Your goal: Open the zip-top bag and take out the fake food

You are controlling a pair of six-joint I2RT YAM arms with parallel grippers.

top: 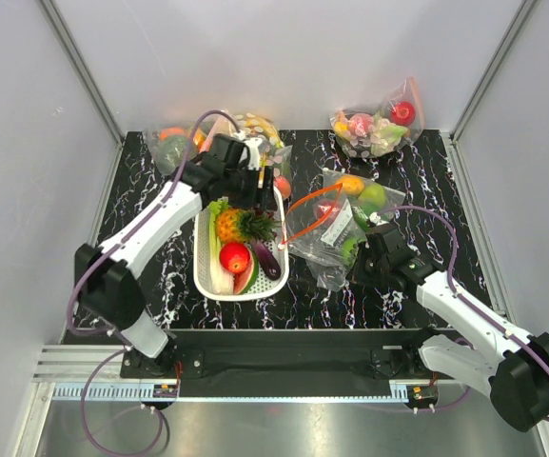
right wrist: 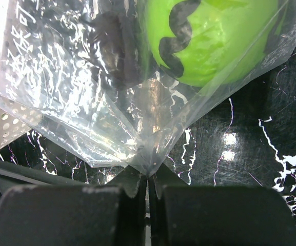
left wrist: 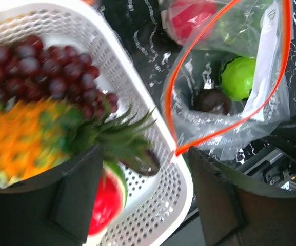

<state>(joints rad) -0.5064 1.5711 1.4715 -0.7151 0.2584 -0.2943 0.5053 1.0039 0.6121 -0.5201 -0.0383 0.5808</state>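
The zip-top bag (top: 323, 238) lies right of the white basket (top: 201, 276), its orange-red zip strip (left wrist: 224, 128) spread open. A green round fruit (left wrist: 238, 77) and a dark item (left wrist: 213, 101) sit inside; the green fruit also shows in the right wrist view (right wrist: 214, 41). The pineapple (top: 231, 226) and a red round fruit (top: 235, 257) lie in the basket. My left gripper (top: 253, 183) is open and empty above the basket's far end (left wrist: 145, 205). My right gripper (top: 364, 259) is shut on the bag's bottom corner (right wrist: 148, 171).
The basket (left wrist: 178, 189) also holds grapes (left wrist: 45, 66), a watermelon slice (left wrist: 106, 200), an eggplant (top: 267, 259) and a leek. A dotted bag (top: 263, 129), a bag at back left (top: 174, 143), one at back right (top: 379, 129) and one behind the zip-top bag (top: 362, 193) hold more toys.
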